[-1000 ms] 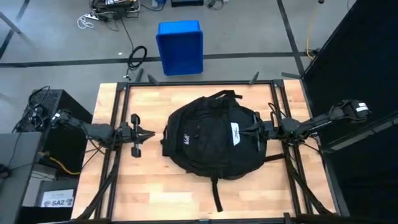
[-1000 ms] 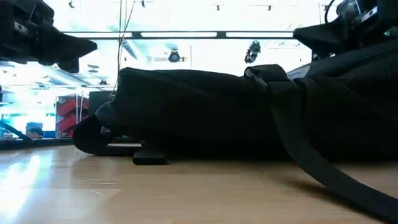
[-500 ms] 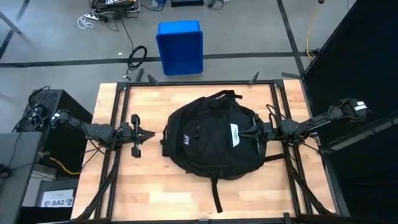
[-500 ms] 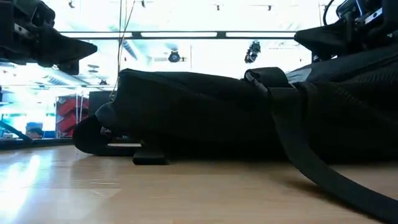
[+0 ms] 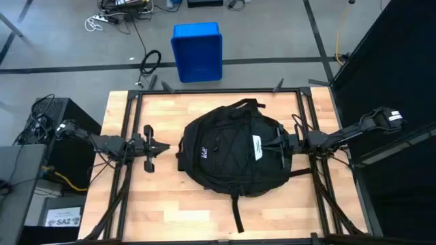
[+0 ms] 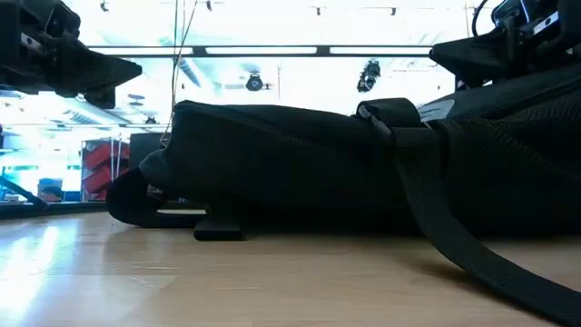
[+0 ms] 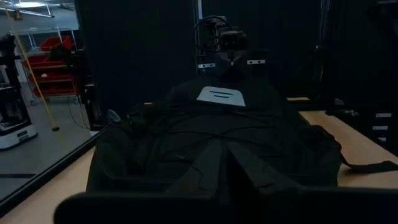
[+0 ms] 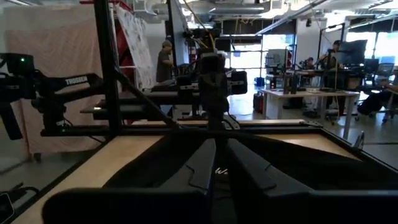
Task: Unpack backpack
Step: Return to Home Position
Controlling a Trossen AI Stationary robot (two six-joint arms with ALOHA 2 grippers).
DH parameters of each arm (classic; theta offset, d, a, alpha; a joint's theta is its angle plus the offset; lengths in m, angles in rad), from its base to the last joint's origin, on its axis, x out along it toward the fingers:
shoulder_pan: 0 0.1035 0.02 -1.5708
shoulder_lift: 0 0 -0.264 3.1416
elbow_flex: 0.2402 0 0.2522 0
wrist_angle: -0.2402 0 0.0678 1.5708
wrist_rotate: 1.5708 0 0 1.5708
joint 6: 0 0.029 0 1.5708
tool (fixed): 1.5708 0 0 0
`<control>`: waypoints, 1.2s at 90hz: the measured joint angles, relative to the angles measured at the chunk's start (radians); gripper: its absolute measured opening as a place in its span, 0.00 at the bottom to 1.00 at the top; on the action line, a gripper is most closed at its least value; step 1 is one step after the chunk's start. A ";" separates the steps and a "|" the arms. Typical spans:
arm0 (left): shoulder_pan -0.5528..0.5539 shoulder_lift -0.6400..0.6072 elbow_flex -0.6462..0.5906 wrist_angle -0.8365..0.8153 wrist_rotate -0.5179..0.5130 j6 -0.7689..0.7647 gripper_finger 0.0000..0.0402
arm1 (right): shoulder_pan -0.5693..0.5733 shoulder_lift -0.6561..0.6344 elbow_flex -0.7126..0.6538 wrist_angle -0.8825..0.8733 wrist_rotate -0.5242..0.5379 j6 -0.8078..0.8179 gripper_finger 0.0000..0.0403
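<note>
item 1, left gripper (image 5: 165, 146): you are seeing it hanging above the table (image 5: 170, 204) on the left side, just beside the backpack but apart from it, and pointing at it. its fingers (image 7: 202, 165) are lying together with the tips meeting, and they are gripping nothing.

item 2, blue box (image 5: 197, 51): it is sitting on the floor beyond the table's far edge, well apart from the backpack.

item 3, backpack (image 5: 228, 153): you are looking at it lying flat in the middle of the table, between the two grippers. a small white logo (image 5: 204, 152) is showing on its left half and a white label (image 5: 258, 146) on its right half. one strap (image 5: 237, 214) is trailing toward the table's near edge.

item 4, right gripper (image 5: 281, 143): it is hovering over the backpack's right edge, pointing across at the left arm. its fingers (image 8: 200, 163) are slightly apart with nothing between them. you cannot tell whether it is touching the fabric.
</note>
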 joint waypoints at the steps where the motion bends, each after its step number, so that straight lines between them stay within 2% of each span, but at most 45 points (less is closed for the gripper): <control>1: 0.000 0.000 0.000 0.000 0.000 0.000 0.00 | 0.000 0.000 0.000 0.000 0.000 0.000 0.04; 31: 0.000 0.000 0.000 -0.001 0.000 0.000 0.00 | 0.000 0.000 0.000 0.001 0.000 0.000 0.01; 82: 0.000 0.000 0.000 -0.001 0.000 0.000 0.00 | 0.000 0.000 0.000 0.001 0.000 -0.001 0.05; 108: 0.000 0.000 0.000 -0.001 0.000 0.000 0.00 | 0.000 0.000 0.000 0.001 0.000 -0.001 0.03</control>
